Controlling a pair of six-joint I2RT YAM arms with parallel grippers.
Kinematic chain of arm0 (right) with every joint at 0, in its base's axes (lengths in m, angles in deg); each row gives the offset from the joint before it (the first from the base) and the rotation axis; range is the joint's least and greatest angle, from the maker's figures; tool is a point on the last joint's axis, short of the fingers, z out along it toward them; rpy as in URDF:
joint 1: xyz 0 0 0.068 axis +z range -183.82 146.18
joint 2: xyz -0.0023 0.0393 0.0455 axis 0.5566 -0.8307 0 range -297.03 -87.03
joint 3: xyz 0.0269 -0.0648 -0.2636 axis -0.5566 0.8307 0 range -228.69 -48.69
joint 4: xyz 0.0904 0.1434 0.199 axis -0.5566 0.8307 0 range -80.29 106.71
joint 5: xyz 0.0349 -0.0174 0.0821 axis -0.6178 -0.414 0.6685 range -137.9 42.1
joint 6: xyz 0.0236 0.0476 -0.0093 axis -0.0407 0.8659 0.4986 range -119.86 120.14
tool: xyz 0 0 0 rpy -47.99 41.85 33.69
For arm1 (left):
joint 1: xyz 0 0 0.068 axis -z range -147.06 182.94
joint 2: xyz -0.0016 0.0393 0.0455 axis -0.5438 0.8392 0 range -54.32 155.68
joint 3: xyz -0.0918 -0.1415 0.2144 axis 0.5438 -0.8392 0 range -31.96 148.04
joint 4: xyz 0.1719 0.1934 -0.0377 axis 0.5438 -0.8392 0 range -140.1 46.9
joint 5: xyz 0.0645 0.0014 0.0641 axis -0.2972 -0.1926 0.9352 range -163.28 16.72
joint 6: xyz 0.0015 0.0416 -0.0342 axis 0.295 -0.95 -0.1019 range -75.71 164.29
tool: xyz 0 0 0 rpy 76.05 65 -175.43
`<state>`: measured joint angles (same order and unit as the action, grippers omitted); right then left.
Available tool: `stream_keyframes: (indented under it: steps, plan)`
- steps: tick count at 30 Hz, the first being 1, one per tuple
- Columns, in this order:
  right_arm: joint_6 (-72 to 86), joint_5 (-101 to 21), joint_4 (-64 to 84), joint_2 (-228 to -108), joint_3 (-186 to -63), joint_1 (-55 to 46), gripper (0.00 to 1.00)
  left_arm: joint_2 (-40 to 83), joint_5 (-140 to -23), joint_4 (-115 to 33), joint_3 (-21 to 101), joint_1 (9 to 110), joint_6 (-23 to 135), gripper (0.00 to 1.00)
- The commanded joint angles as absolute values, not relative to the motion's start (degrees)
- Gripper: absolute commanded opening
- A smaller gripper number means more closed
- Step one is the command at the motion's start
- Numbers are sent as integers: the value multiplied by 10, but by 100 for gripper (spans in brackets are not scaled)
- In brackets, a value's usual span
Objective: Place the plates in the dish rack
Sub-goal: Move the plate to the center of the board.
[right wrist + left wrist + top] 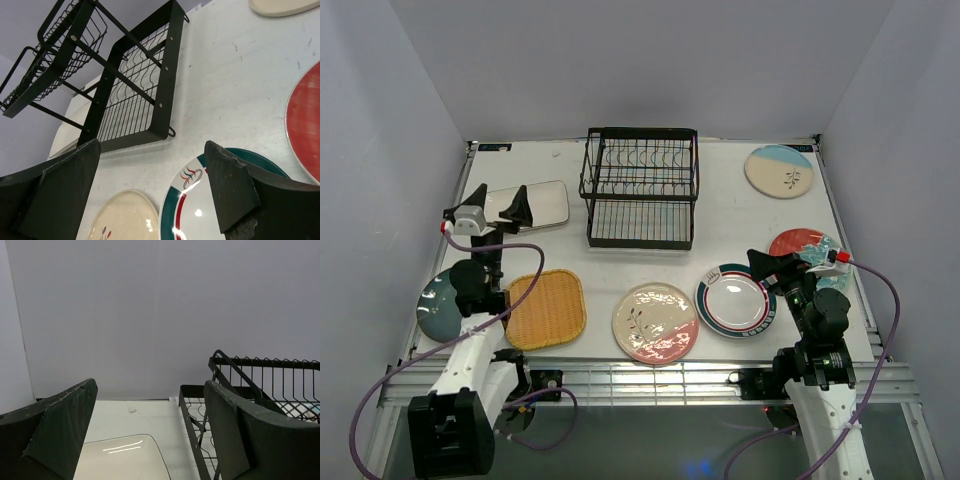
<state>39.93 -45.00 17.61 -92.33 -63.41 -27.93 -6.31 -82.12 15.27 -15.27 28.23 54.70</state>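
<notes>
Seen from above, the white table (740, 215) fills most of our view, with two robot arms mounted at its near edge. The black wire dish rack (640, 187) stands at the far middle of the table, its slotted upper tier set over a grid base.

All seven plates lie flat on the table around the rack, and none is in its slots. Just left of the rack lies the white rounded-rectangle plate (545, 205). The yellow woven square plate (546, 308) lies near the front left. The dark teal plate (438, 305) is at its left, partly hidden by the left arm. At front centre we find the cream-pink floral plate (655, 322). Just to its right is the white plate with the teal-red rim (732, 300), which has a small red-and-dark swirl painted inside that rim. The red-teal floral plate (808, 243) sits by the right edge, partly under the right arm. The cream-and-blue sprig plate (779, 171) lies at the far right, well apart from the rest.

The left gripper (504, 192) hangs over the left part of the white rounded-rectangle plate, its jaws wide apart and holding nothing. The right gripper (775, 262) hovers between the teal-rimmed plate and the red-teal floral plate, its jaws also spread and empty.
</notes>
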Motion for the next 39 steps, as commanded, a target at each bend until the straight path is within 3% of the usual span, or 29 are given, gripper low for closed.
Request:
stream_keyframes:
  steps: [1, 5, 25, 39]
  plan:
    - [385, -468, 184, -929, -660, -278, 90, -43, -806, 68, -96, 282, 533, 98]
    - [388, -466, 186, -928, -656, -278, 90, 2, -837, -5, -44, 282, 521, 98]
    - [291, -499, 222, -956, -676, -278, 90, 261, -700, -260, 180, 273, 512, 98]
    - [263, -449, 205, -971, -671, -278, 90, 386, -792, -343, 267, 184, 511, 98]
